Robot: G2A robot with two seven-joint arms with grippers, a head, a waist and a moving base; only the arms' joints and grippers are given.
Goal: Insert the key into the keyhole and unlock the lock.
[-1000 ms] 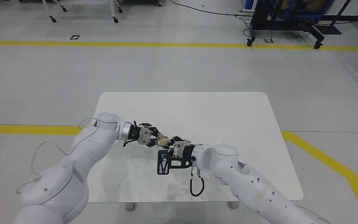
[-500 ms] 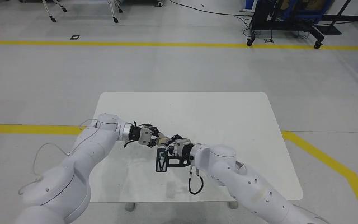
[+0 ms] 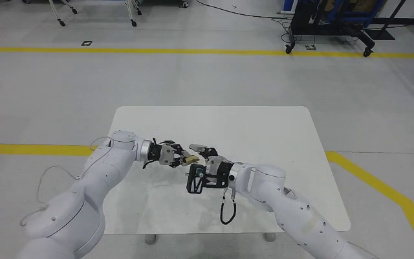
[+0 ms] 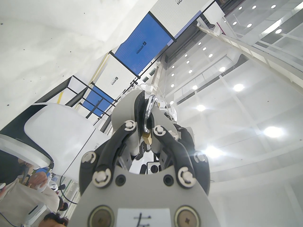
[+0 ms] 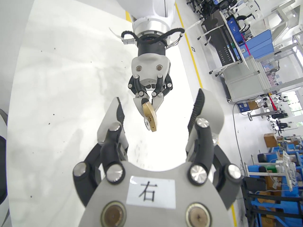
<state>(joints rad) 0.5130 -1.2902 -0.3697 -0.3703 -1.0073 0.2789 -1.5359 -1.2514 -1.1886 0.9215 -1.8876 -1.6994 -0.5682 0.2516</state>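
The left gripper (image 5: 148, 104) is clenched on the lock (image 5: 150, 117), holding it clear above the white worktop (image 3: 259, 129), near the worktop's middle. Its fingers (image 5: 138, 102) grip the top end of the brass body, so the rest hangs free beyond the fingertips. In the left wrist view the steel shackle (image 4: 149, 111) runs up between the closed fingers. A small silver round part (image 5: 148, 122) on the lock's lower edge faces the right arm. The right gripper (image 5: 159, 96) sits just beside the lock, pointing at it, released, with its fingers spread wide and nothing between them.
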